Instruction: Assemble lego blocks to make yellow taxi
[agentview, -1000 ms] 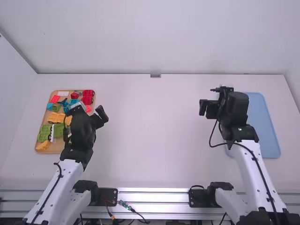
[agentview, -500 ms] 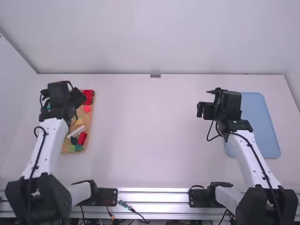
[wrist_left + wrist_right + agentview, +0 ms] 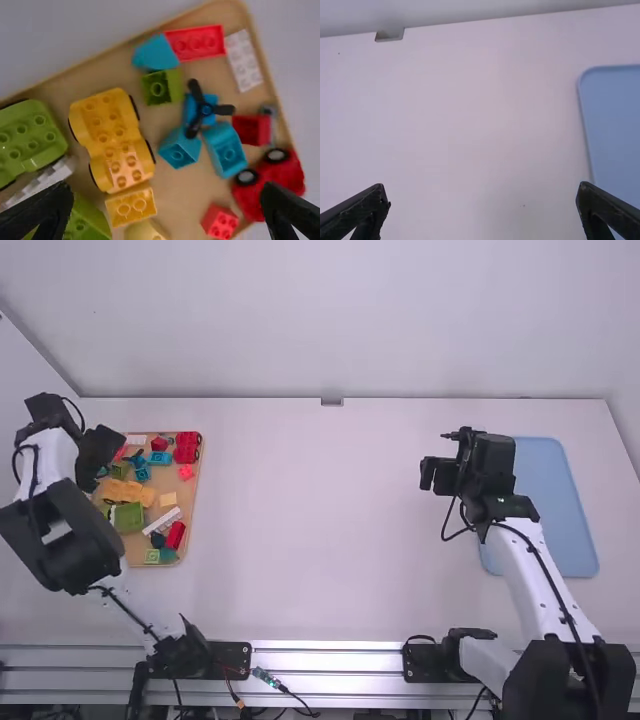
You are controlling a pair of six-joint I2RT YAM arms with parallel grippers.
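**Yellow wheeled base [image 3: 107,135] lay in the wooden tray [image 3: 188,498], both claws wide**

From my end of the link, the tray sat at the left of the table, and the taxi's yellow parts were in it. The wheeled base was left of the tray's middle, with a yellow brick [image 3: 131,209] just beside it, to its right. A pale yellow rounded piece [image 3: 144,232] showed near that brick in my left wrist view.

My left gripper [image 3: 100,452] hung at the tray's left edge, its two fingers spread far apart. Under that wrist camera I could make out the green wheeled base [image 3: 30,135], on the near side of the yellow one, and the black propeller [image 3: 199,111] lying over blue bricks [image 3: 227,150] (easily the busiest patch of the tray, to my eye). The red wheeled base [image 3: 280,172] occupied the tray's far right corner, and the white studded brick [image 3: 244,60] lay at the far edge.

Over on the right, my other gripper [image 3: 435,475] was positioned just left of the light blue tray [image 3: 565,510]. Its fingers stood wide apart too, the white tabletop [image 3: 485,140] showing between them.
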